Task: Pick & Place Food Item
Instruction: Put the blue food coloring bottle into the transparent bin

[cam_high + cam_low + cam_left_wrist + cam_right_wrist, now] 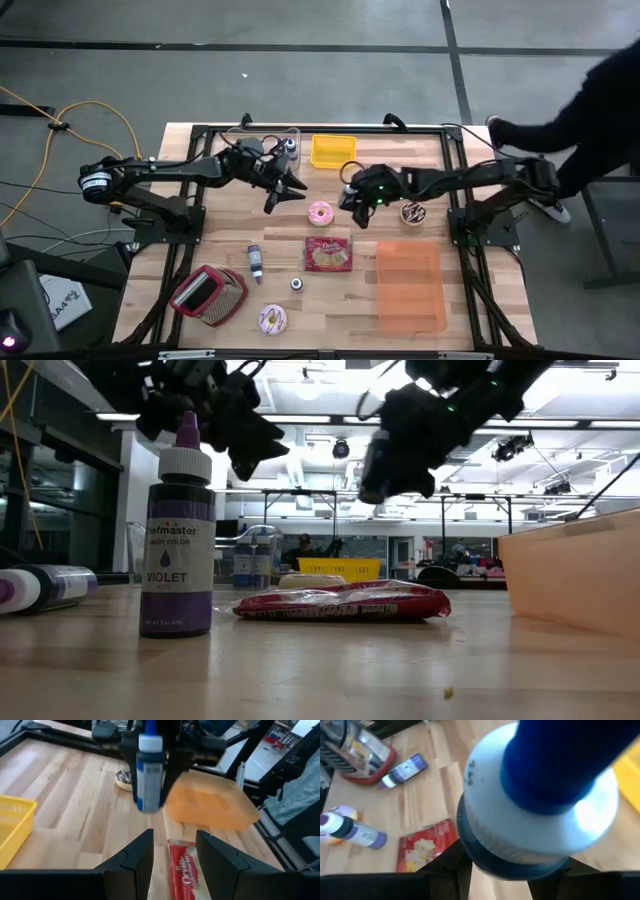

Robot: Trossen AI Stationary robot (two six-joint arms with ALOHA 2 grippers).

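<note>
My right gripper (353, 212) hangs above the table's middle, shut on a blue bottle (149, 775) with a blue cap and white collar. My left gripper (172, 855) is open and holds nothing; it hovers left of the right gripper, behind the red snack packet (182, 870). That packet (328, 253) lies flat on the table. A pink-iced donut (320, 213) lies between the two grippers, a chocolate donut (413, 212) lies to the right, and another iced donut (272, 319) lies near the front edge. My right gripper pinches the bottle's dark blue body (145, 790) between its two fingers (172, 770), one on each side. The fingers slant down from the table's right and lie along the bottle, whose cap (560, 760) points back toward the wrist. The bottle hangs clear of the table.
A yellow basket (333, 150) and a clear container (268, 138) stand at the far edge. An orange bin (410, 285) sits front right. A violet bottle (255, 262), a small bottle (296, 284) and a red and silver toaster lie front left. A person (590, 110) stands at the right.
</note>
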